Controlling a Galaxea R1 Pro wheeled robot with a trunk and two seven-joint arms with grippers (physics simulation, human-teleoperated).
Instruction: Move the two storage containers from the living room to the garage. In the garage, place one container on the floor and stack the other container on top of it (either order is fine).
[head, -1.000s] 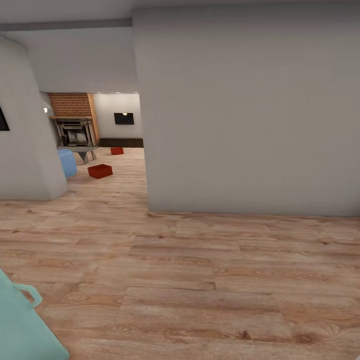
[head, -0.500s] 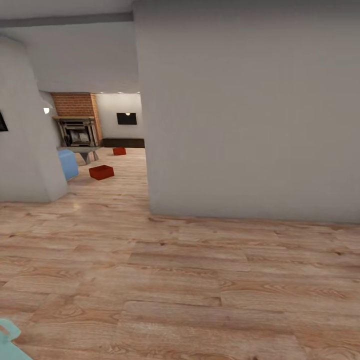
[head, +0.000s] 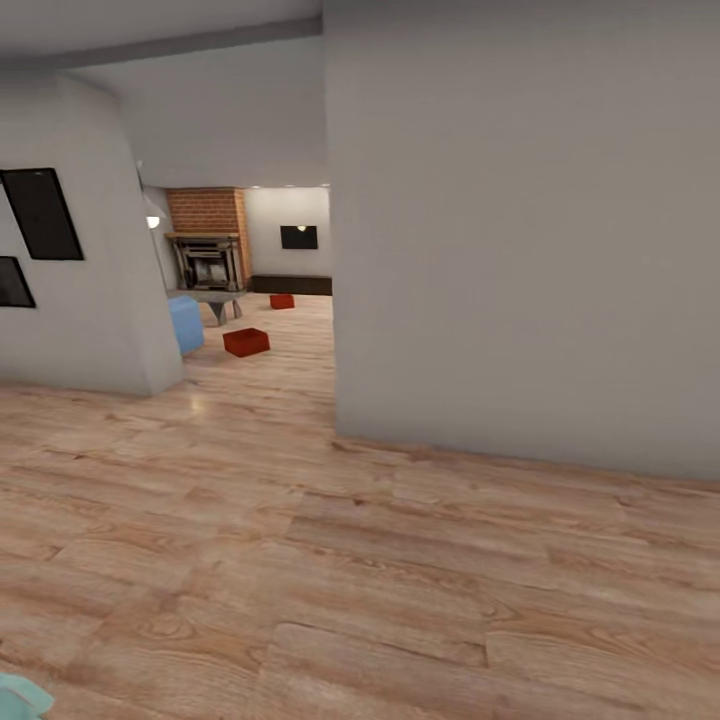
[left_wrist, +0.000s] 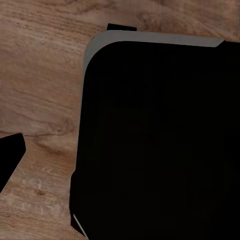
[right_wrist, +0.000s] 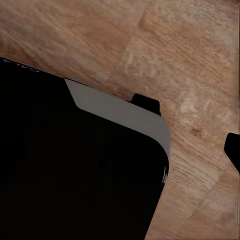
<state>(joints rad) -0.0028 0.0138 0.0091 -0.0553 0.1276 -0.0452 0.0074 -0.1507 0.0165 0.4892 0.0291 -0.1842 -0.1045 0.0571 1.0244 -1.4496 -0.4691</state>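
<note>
Through the opening between two walls I look into the living room (head: 255, 300) with its brick fireplace (head: 208, 250). Both storage containers stand apart on the wood plank floor there. The nearer red container (head: 246, 342) is beside the blue sofa end (head: 185, 323). The farther red container (head: 282, 301) lies deeper in, near the grey low table (head: 215, 298). In each wrist view a dark tip pokes in at the frame edge, the left finger (left_wrist: 10, 157) and the right finger (right_wrist: 233, 150). Whether either gripper is open or shut is hidden.
A large grey wall (head: 520, 250) blocks the right side, its corner at the opening. Another wall (head: 80, 290) with dark frames bounds the left. Light wood floor (head: 350, 560) stretches ahead. A teal chair corner (head: 18, 697) sits lower left. My black base (left_wrist: 160, 140) hangs over the planks.
The whole head view has shifted: the opening and containers now sit further right, dark frames appear on the left wall, and the teal chair has almost left the picture. The camera moved.
</note>
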